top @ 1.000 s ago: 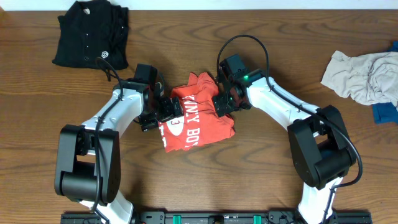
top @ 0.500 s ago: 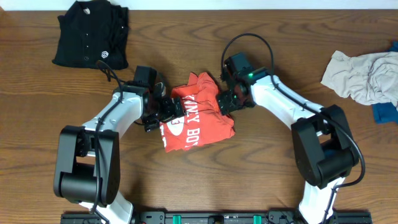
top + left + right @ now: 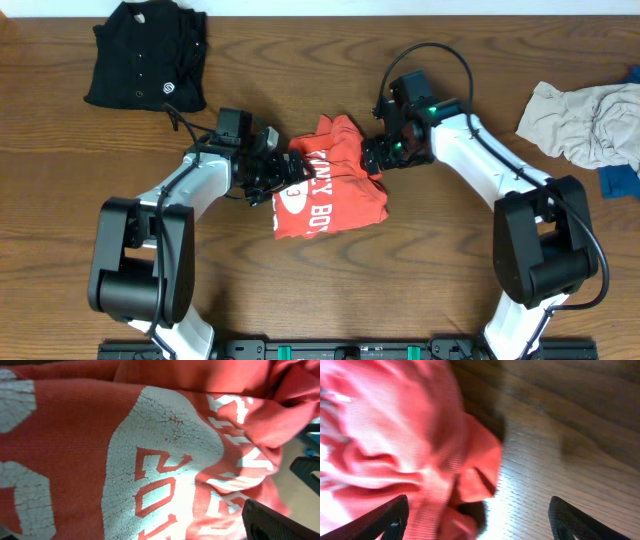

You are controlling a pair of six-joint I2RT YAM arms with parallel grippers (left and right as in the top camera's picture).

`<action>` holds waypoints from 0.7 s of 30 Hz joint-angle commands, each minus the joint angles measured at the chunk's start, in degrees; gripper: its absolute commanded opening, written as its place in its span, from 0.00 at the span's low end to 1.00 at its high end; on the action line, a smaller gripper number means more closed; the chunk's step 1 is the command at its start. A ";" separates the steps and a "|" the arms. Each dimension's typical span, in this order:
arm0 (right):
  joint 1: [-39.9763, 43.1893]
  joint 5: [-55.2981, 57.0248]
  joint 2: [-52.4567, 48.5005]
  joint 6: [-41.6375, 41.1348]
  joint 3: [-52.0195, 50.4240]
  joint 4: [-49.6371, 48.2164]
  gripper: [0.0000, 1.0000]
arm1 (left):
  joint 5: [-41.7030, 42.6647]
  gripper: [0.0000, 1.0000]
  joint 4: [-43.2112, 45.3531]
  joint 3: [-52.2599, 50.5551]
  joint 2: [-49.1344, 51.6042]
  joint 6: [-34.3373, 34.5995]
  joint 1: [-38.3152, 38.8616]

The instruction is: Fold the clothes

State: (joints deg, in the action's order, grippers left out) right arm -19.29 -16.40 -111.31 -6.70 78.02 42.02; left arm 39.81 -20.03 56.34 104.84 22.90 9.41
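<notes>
The clothes lie in three places. A folded red-orange T-shirt with white lettering sits mid-table. A black buttoned shirt lies folded at the back left. My left gripper is open at the T-shirt's left edge. The left wrist view is filled with the printed cloth, and two fingers show at the right. My right gripper is open at the T-shirt's upper right corner. In the right wrist view the T-shirt's bunched edge lies loose between the wide fingers of the right gripper.
A crumpled pale grey garment and a blue piece lie at the right edge. Bare wooden table stretches in front of the T-shirt. Both arm bases stand at the front edge.
Both grippers and the T-shirt have shifted to the right. The right gripper has drawn back to the T-shirt's upper right corner and opened a little wider.
</notes>
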 commanded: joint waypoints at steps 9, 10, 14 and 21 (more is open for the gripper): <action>7.10 -14.36 1.53 2.08 -0.33 1.27 0.88 | 2.64 0.29 5.53 -2.45 6.40 1.05 0.15; 7.76 -14.78 1.53 2.08 -0.33 1.53 0.88 | 2.64 0.22 5.92 -2.45 6.40 1.40 0.15; 9.92 -15.56 1.53 2.12 -0.33 3.13 0.88 | 2.64 0.06 7.41 -2.45 6.40 1.44 0.15; 11.08 -15.19 1.53 3.80 -0.35 5.35 0.88 | 2.69 0.06 12.76 -2.34 6.38 1.36 0.15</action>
State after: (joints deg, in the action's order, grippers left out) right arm -8.47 -30.22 -111.31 -4.84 77.91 47.03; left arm 44.31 -8.73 54.39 110.17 24.21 9.52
